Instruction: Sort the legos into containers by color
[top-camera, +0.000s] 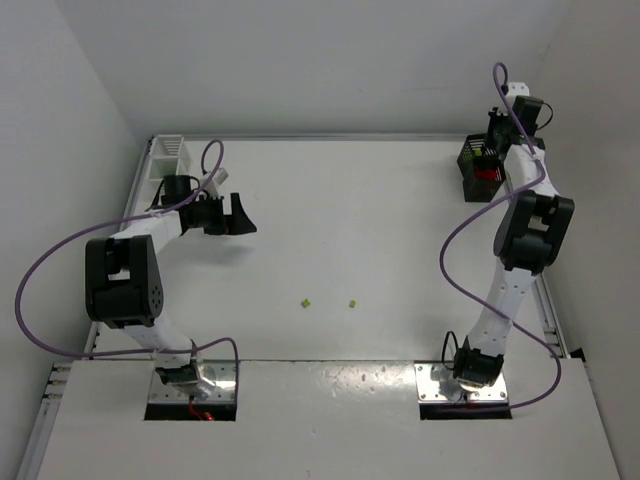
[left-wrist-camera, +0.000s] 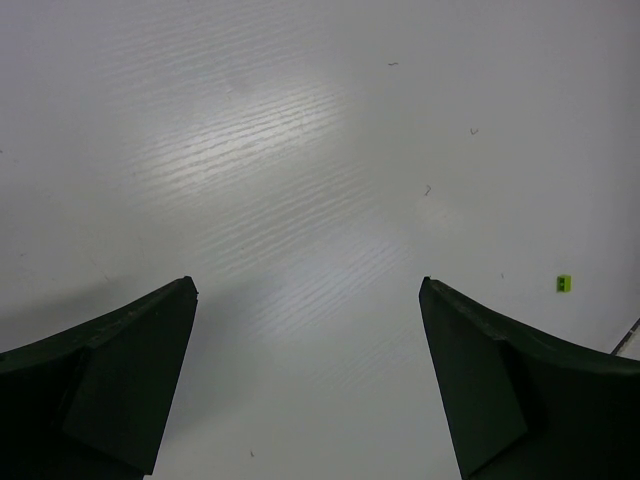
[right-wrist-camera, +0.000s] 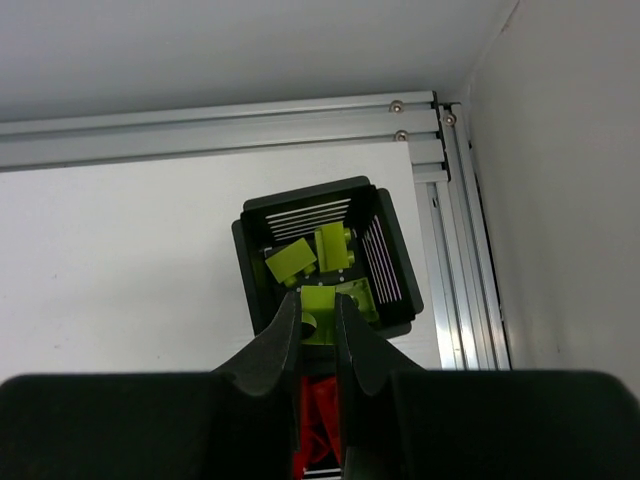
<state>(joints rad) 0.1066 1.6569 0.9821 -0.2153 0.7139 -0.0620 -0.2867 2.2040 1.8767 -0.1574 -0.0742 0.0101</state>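
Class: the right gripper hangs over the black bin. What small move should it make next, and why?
Probably open the right gripper and let go of the lime brick it appears to pinch. It hangs right above the black bin, where other lime bricks lie, so the brick should drop in with its colour.

Black slatted bin, upright at the far right corner of the table, holds several lime bricks; the top view shows red inside a second black bin just in front of it. A pinched brick, also lime, sits between the fingertips of the right gripper over this bin. White slatted bin stands at the far left corner. Two loose bricks, lime, lie apart mid-table.
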